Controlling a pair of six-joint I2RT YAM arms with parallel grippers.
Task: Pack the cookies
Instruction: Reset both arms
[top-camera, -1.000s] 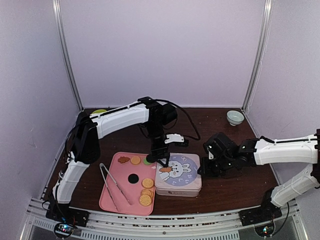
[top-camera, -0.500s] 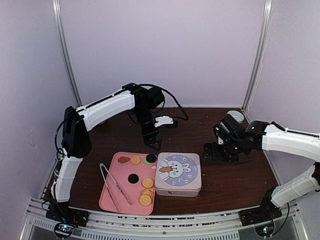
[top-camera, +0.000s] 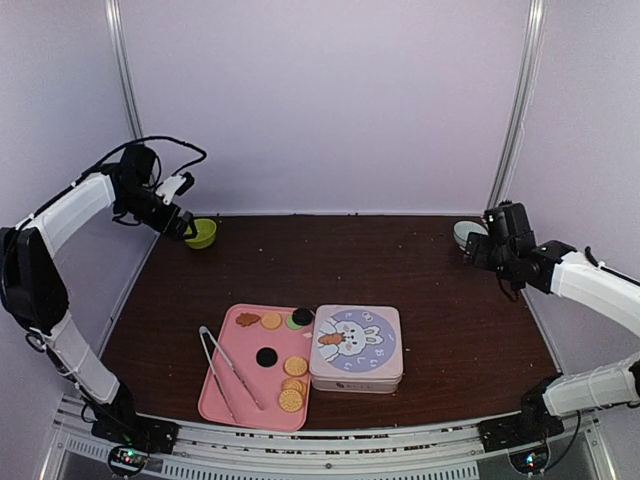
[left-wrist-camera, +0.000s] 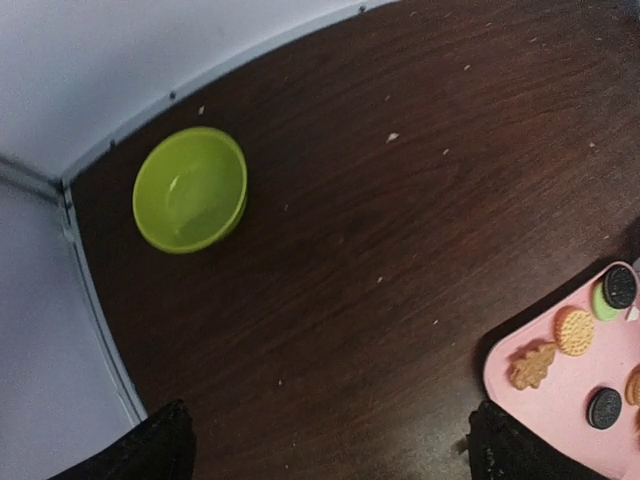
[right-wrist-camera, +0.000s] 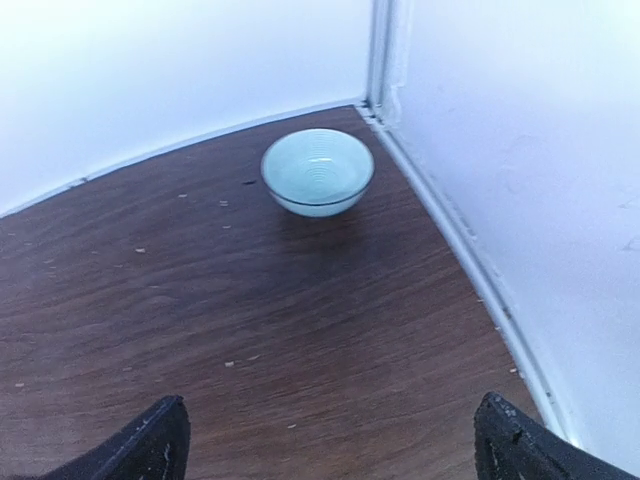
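Several cookies (top-camera: 295, 366) are laid out on a pink tray (top-camera: 275, 340) near the front edge of a dark brown table (top-camera: 430, 290), left of centre. Round golden-orange biscuits are clustered at the tray's near right side, with one more at its far edge. A black round is seen in the middle of the tray and another at the far right corner. A brown flower-shaped biscuit is placed at the far left. A green round piece is partly hidden under the far black one. Metal tongs (top-camera: 230, 370) are laid lengthwise along the tray's left half, apart from the biscuits.

Just beside the tray's right edge a square tin (top-camera: 356, 347) is set, with its lid on; a cartoon rabbit is printed on the lid. No cookie is seen lying on the lid.

Further back, the middle of the table is dotted with pale crumbs.

At the far left corner a lime-green bowl (top-camera: 201, 233) is found. The left gripper (left-wrist-camera: 335, 455) is held above the table near it, its jaws spread wide and nothing between them. At the far right corner a pale blue bowl (right-wrist-camera: 317, 171) is placed close to the wall. The right gripper (right-wrist-camera: 330, 440) is held above the table near this bowl, its jaws likewise spread wide and holding nothing. Both grippers are kept well apart from the tray and the tin.
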